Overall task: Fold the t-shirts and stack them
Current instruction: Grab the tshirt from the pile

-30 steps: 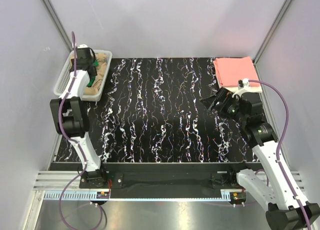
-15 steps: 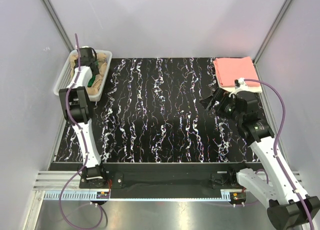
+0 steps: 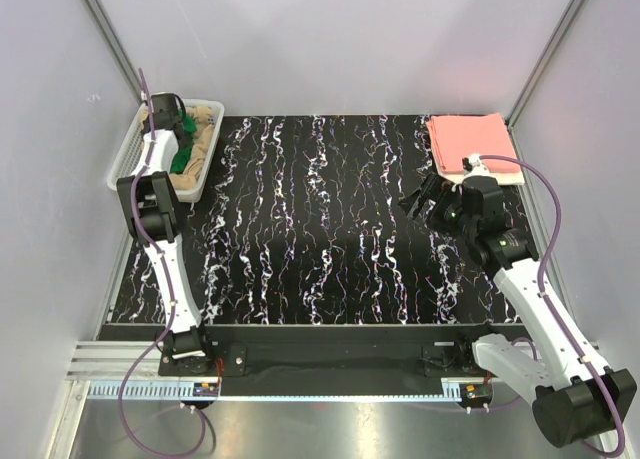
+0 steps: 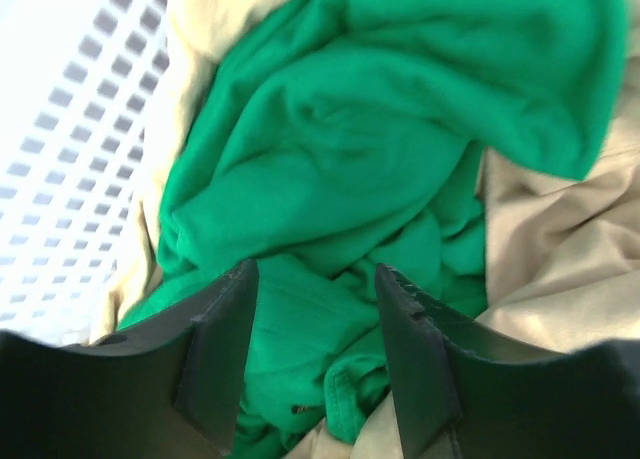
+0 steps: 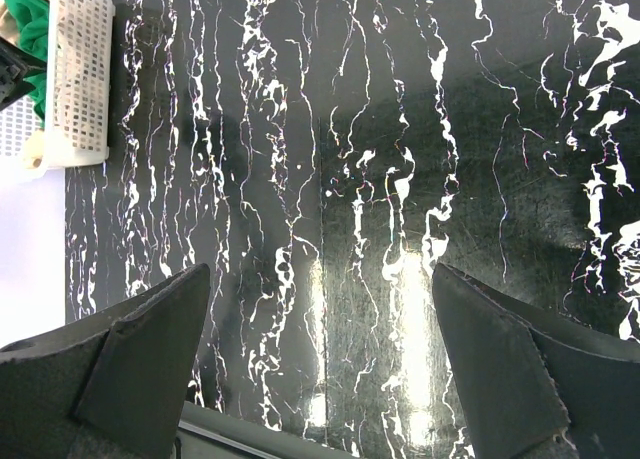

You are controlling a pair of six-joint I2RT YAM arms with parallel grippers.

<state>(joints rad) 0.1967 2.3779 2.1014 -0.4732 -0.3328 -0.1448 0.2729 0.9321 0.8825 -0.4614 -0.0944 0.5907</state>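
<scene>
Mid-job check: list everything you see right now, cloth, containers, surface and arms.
green t-shirt: one, bright green, crumpled in the basket on top of the tan one
tan t-shirt: one, beige, crumpled in the basket
pink t-shirt: one, salmon, folded flat at the table's far right corner
basket: one, white mesh, far left corner
table: one, black with white veining
left gripper: open, low over the green t-shirt
right gripper: open, above bare table

We see a white mesh basket (image 3: 122, 161) sitting at the far left corner of a black table (image 3: 320, 249) veined with white streaks. Pale grey walls (image 3: 330, 39) close the table in on three sides. A ridged metal rail (image 3: 95, 360) runs along its near edge.
</scene>
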